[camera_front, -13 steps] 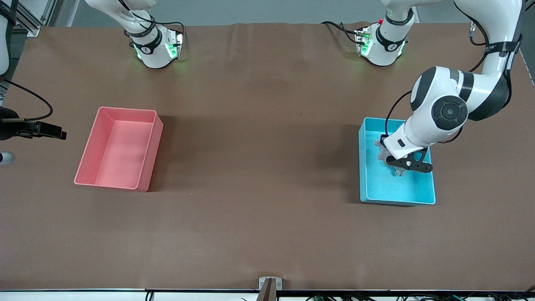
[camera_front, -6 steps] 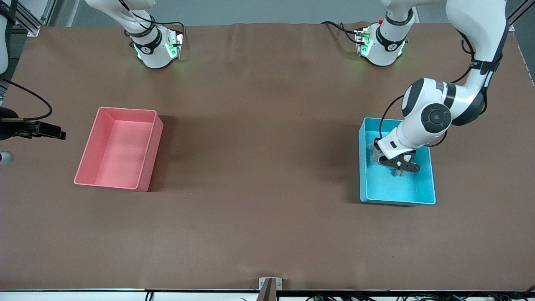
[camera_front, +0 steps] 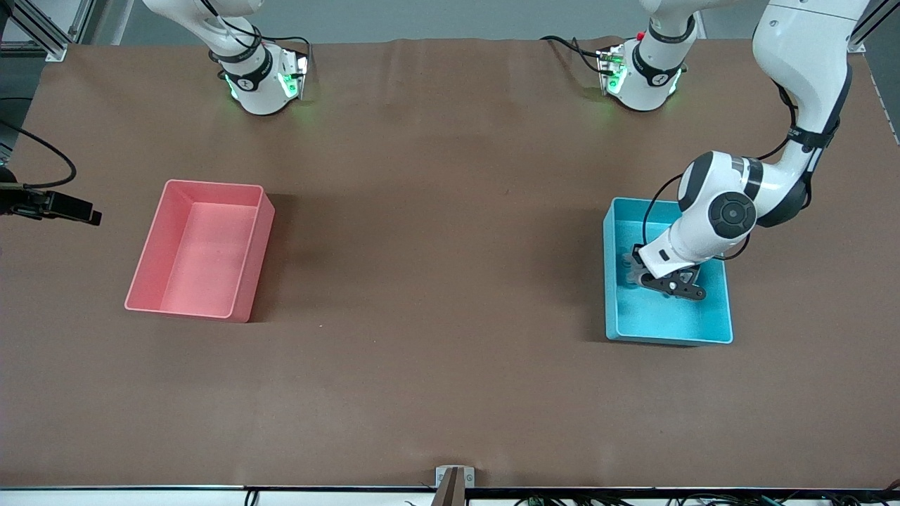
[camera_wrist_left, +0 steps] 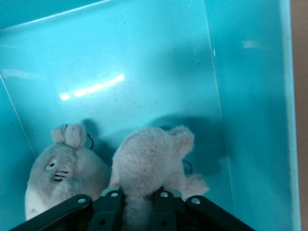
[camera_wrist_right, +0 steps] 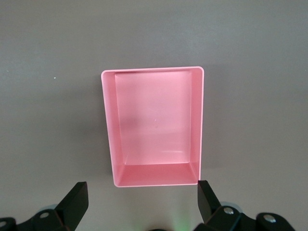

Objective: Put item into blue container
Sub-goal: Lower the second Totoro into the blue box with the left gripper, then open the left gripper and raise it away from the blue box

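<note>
The blue container (camera_front: 668,340) sits at the left arm's end of the table. My left gripper (camera_front: 645,275) is down inside it, shut on a fuzzy grey plush (camera_wrist_left: 151,159) that shows its back and a small key ring (camera_wrist_left: 187,167). The plush hangs just above the bin floor (camera_wrist_left: 144,72). A second grey plush (camera_wrist_left: 62,175) with a pale face lies on the floor beside it, against the wall. My right gripper (camera_wrist_right: 142,197) hangs open and empty, high over the table by the pink bin.
The pink bin (camera_front: 200,249) stands empty at the right arm's end of the table; it also sits in the middle of the right wrist view (camera_wrist_right: 154,125). Both arm bases (camera_front: 260,77) stand along the table's edge farthest from the front camera.
My left gripper has sunk lower into the blue container with the plush, shifting slightly toward the wall on the right arm's side. The pink bin has not moved.
</note>
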